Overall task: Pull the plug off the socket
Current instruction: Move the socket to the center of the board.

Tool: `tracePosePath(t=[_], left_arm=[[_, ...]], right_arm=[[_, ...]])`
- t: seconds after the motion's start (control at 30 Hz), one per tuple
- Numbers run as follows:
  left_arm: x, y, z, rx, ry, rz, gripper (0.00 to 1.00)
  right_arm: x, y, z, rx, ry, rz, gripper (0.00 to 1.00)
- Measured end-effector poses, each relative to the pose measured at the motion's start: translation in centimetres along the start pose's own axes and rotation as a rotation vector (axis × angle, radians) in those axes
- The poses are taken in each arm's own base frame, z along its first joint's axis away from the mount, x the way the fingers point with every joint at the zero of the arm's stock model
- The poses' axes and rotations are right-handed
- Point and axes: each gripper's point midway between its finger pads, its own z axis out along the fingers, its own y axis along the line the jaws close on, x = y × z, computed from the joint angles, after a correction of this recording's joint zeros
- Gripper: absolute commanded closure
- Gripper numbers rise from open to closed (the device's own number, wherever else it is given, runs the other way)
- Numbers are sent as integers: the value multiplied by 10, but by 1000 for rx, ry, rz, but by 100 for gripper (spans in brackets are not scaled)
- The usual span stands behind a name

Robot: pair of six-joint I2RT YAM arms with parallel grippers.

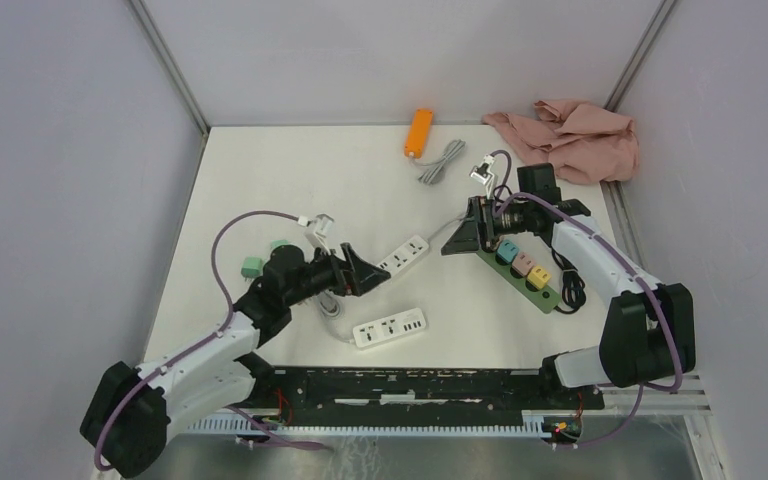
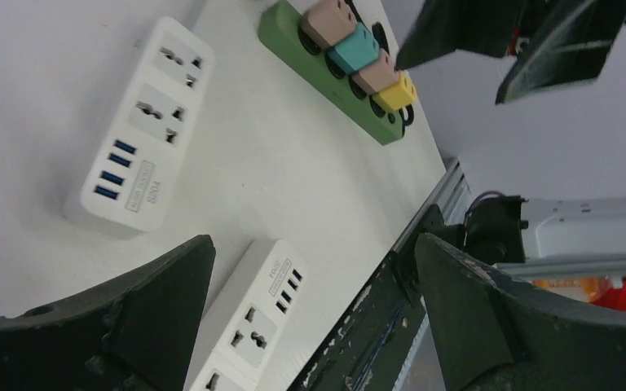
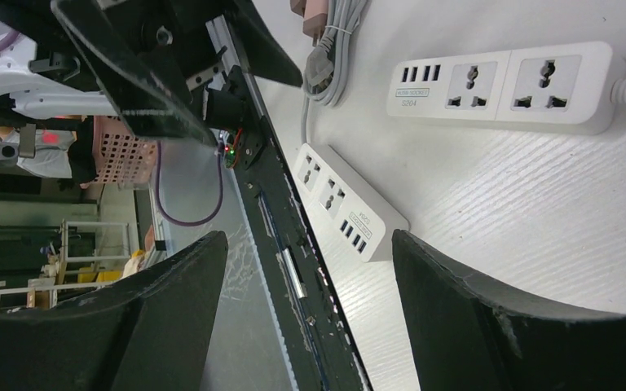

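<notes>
From above, the green socket strip [image 1: 550,296] lies at three o'clock on the counter [image 1: 290,180], its coloured plugs [image 1: 523,264] all seated. The right fingers [image 1: 460,238] hover at its ten o'clock end. Left wrist: the left fingers [image 2: 130,318] are spread wide and empty. Right wrist: fingers apart, empty, over a white strip [image 3: 497,85]. This looks like the approach; next, straddle one plug and clamp.

The green strip [image 2: 281,26] lies flat on the right, slanting from the middle toward the near right edge. Four blocky plugs stand upright in its sockets, packed in one row: a brownish-pink plug [image 2: 330,20], a teal plug [image 2: 354,47], a pink plug [image 2: 375,73] and a yellow plug [image 2: 397,91]. The yellow one sits at the strip's near end.
</notes>
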Motion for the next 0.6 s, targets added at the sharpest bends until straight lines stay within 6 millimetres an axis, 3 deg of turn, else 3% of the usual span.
tracePosePath(t=[0.1,0.37,0.6], left_arm=[[25,-20,8,53,77,77,1],[37,-47,18,72,84,262,1],[62,-50,28,-1,139,415,1]], right_arm=[[-1,-1,-1,2,-5,2,20],[-4,1,-6,8,-22,-8,20],[-7,-1,-10,16,-37,-10,20]])
